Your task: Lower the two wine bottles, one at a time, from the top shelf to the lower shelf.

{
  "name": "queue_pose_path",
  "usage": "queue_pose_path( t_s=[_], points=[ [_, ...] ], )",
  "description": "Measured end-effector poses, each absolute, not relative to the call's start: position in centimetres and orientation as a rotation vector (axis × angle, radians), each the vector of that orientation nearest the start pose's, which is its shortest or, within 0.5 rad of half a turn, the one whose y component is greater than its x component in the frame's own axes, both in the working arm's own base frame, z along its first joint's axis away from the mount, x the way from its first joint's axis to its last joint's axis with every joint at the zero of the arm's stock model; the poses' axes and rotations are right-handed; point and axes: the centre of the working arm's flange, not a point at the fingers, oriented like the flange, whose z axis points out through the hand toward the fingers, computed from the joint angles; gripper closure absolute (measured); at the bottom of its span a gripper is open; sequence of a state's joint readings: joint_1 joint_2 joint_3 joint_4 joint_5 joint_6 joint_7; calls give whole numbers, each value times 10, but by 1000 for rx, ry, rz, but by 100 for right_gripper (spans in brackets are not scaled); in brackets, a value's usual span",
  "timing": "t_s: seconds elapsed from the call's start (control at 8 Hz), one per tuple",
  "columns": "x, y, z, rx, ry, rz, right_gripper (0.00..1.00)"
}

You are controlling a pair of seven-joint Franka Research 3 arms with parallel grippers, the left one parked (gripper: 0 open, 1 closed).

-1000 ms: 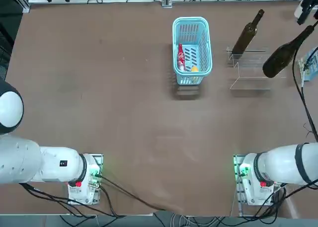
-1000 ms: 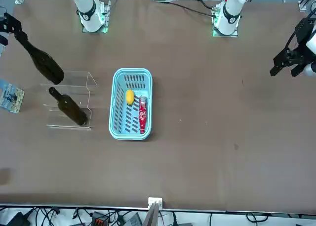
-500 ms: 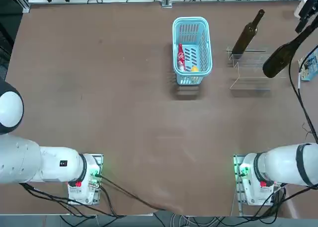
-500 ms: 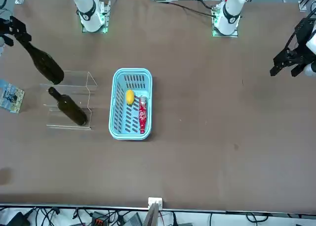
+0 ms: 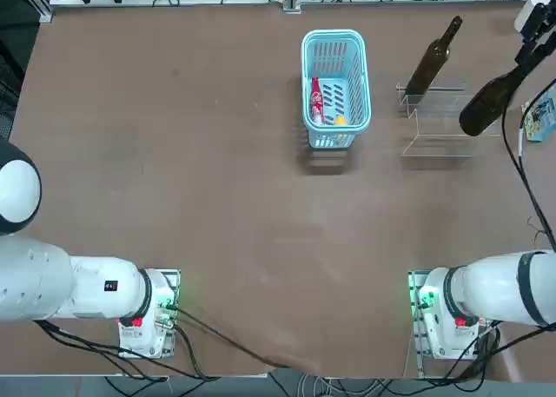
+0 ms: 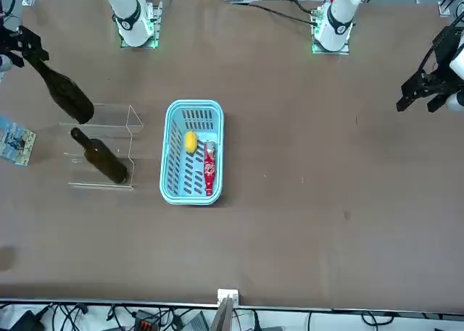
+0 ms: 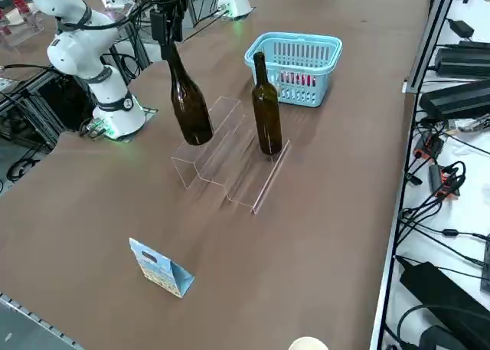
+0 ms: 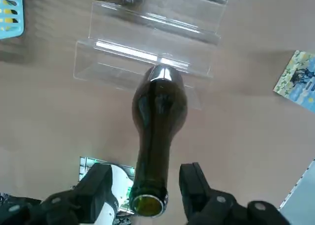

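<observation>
One dark wine bottle (image 7: 190, 105) stands upright on the top shelf (image 7: 210, 124) of the clear stepped stand (image 5: 439, 141), at the end nearest my right arm. My right gripper (image 8: 147, 173) straddles its neck just below the mouth, open, with a small gap showing beside each finger (image 8: 101, 183). This bottle (image 5: 486, 102) also shows from overhead, and from the front (image 6: 69, 95) with the gripper (image 6: 25, 47) at its neck. The second bottle (image 7: 266, 105) stands upright on the lower shelf (image 6: 87, 180), on the basket's side.
A light-blue basket (image 5: 336, 41) holding a red tube and a yellow fruit stands left of the stand in the top view. A small blue printed card (image 7: 161, 269) stands on the table beyond the stand, near the right edge.
My right gripper has come down a little onto the neck of the top-shelf bottle. Both bottles have stayed where they were.
</observation>
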State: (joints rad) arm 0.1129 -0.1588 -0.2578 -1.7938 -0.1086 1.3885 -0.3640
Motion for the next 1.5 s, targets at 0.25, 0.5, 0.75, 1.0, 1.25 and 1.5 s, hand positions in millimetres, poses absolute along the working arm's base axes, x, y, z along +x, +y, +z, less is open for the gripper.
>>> queue_pose_path(
  t_s=[0.25, 0.5, 0.75, 1.0, 1.25, 1.5],
  points=[
    [471, -92, 585, -3103, -346, 424, 22],
    [470, -93, 583, -3107, -348, 433, 25],
    [469, -93, 580, -3106, -350, 447, 28],
    [468, -93, 577, -3104, -352, 461, 38],
    [468, -94, 577, -3107, -354, 467, 48],
    [468, -95, 577, -3118, -356, 470, 61]
  ],
)
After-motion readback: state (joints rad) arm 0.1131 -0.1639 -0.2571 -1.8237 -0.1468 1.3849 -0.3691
